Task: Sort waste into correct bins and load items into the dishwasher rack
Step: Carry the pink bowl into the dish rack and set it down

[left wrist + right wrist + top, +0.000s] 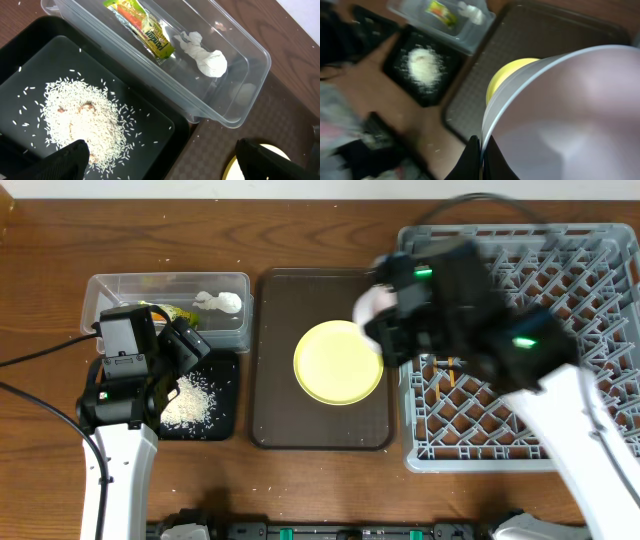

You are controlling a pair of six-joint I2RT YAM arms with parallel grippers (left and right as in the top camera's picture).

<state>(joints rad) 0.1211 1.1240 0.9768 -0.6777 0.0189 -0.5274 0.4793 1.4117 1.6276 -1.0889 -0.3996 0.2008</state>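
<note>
My right gripper [481, 157] is shut on the rim of the pale pink-white bowl [570, 115], held above the brown serving tray near the grey dishwasher rack [520, 350]; the bowl shows blurred in the overhead view [372, 305]. The yellow plate [338, 361] lies on the brown tray [270, 410]. The snack wrapper [142, 30] and the white tissue [205, 57] lie in the clear tub [240, 100]. The rice heap [82, 120] lies in the black tray [165, 145]. My left gripper [160, 160] is open and empty above the black tray. Chopsticks [450, 368] show in the rack.
The brown wooden table [40, 300] surrounds everything. A black cable [40, 405] runs along the left side. The right arm [560, 410] crosses over the rack. Blue bowl and white cup are not visible.
</note>
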